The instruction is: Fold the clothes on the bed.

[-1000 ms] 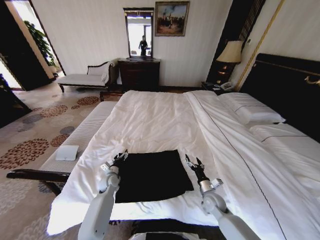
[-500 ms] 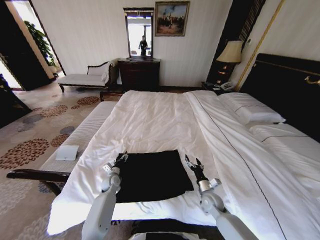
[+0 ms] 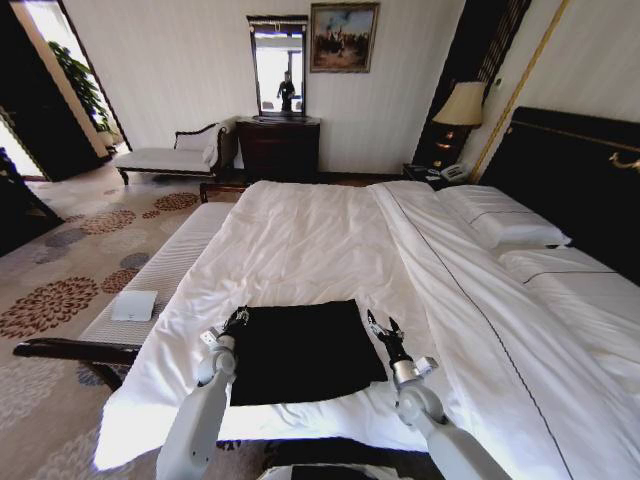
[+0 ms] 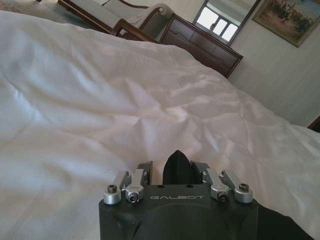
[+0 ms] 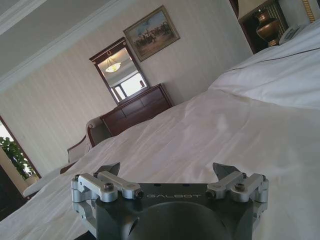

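Observation:
The black clothes (image 3: pixel 305 350) lie as a flat folded rectangle near the foot of the white bed (image 3: pixel 300 235). My left gripper (image 3: pixel 235 320) is at their far left corner. In the left wrist view, a peak of black fabric (image 4: pixel 176 162) stands between the closing fingers of the left gripper (image 4: pixel 172 167). My right gripper (image 3: pixel 380 328) hovers at the far right corner of the clothes. The right wrist view shows the right gripper (image 5: pixel 167 167) open, fingers wide apart, nothing between them.
A white-cushioned bench (image 3: pixel 165 275) runs along the bed's left side, with a small white pad (image 3: pixel 133 305) on it. Pillows (image 3: pixel 505 225) and the dark headboard (image 3: pixel 575 180) are at the right. A dark dresser (image 3: pixel 278 148) stands at the far wall.
The left gripper has shifted slightly left and toward me at the clothes' corner. The right gripper has edged a little left. The clothes lie much as before.

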